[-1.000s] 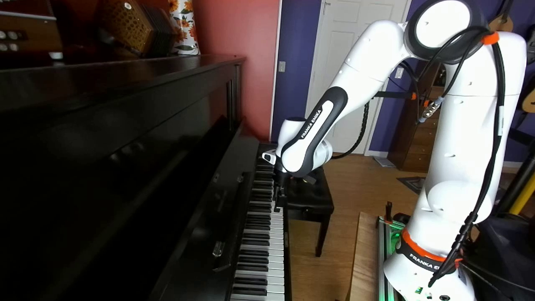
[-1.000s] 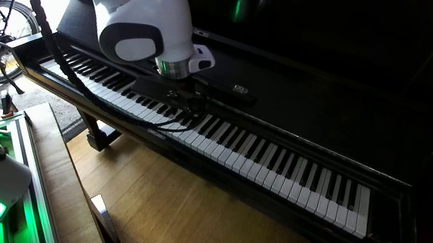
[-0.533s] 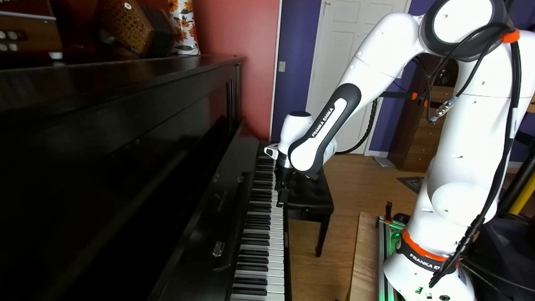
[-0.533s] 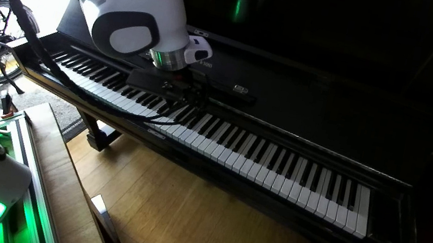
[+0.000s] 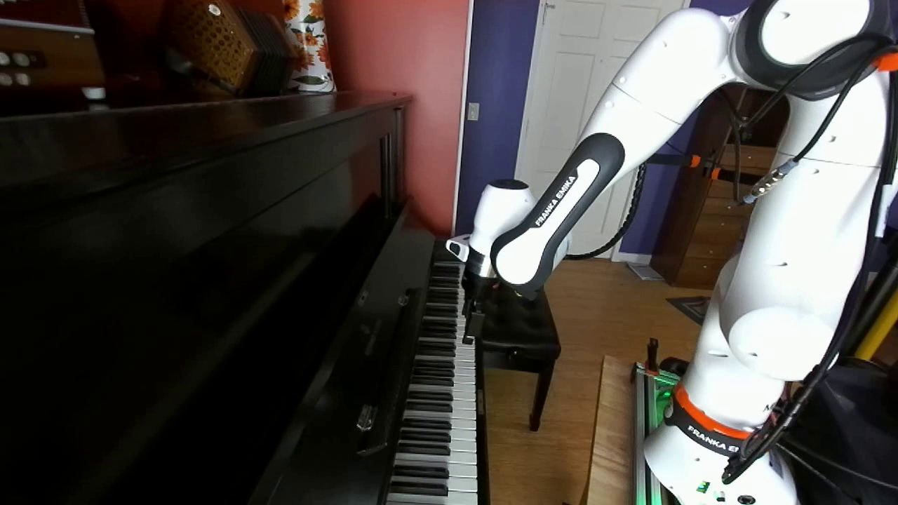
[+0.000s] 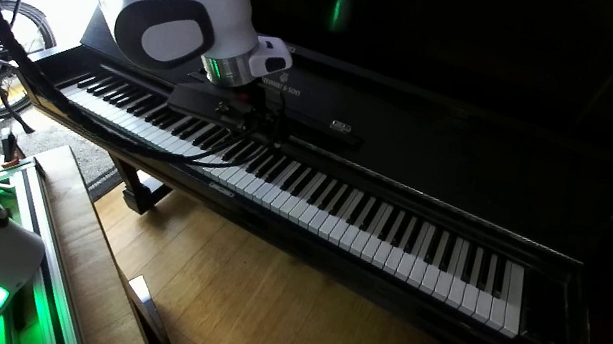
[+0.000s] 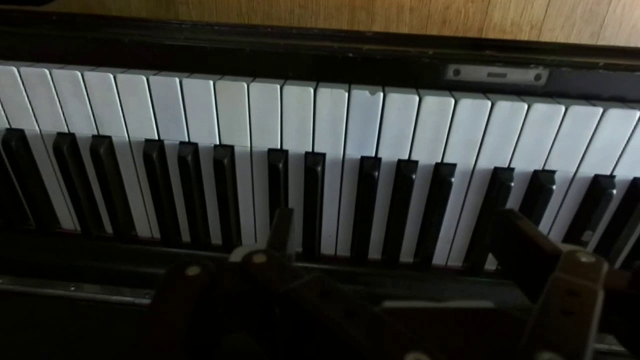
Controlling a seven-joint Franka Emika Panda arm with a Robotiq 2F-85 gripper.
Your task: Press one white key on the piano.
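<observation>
The glossy black upright piano (image 5: 316, 210) stands along one side, and it also shows in an exterior view (image 6: 472, 163). Its row of white keys (image 6: 370, 240) and black keys runs along the front; the white keys (image 7: 330, 117) also fill the wrist view. My gripper (image 7: 394, 217) is open and empty in the wrist view. Its two fingers are spread wide over the black keys near the back edge of the keyboard. In the exterior views the dark gripper (image 5: 471, 330) hangs over the keys, tilted. Whether a fingertip touches a key cannot be told.
A black padded bench (image 5: 515, 319) stands beside the keyboard. The fallboard (image 6: 414, 134) rises behind the keys. A black cable (image 6: 116, 141) loops across the keys. My base sits on a wooden table (image 6: 95, 261). A concertina (image 5: 217, 49) lies on the piano top.
The arm has risen and the gripper has moved up. The lettering on the fallboard has come into sight. The keys look unchanged.
</observation>
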